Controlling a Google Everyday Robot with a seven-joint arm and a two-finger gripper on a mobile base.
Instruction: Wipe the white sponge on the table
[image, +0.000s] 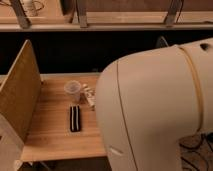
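The gripper sat hidden behind the robot's bulky white arm shell (150, 110), which filled the right of the view, and its jaws stood wide apart. The white sponge (89, 95) lay just left of that shell, beside the clear cup (73, 90), its long side seemingly running front to back, so the reach was probably leftward. Around them were the light wooden table (50, 135), a black bar (75, 118) nearer the camera, a tan side panel (20, 85) and dark shelving behind.

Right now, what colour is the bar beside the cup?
Black bar with a white stripe, camera view. Gripper out of view.
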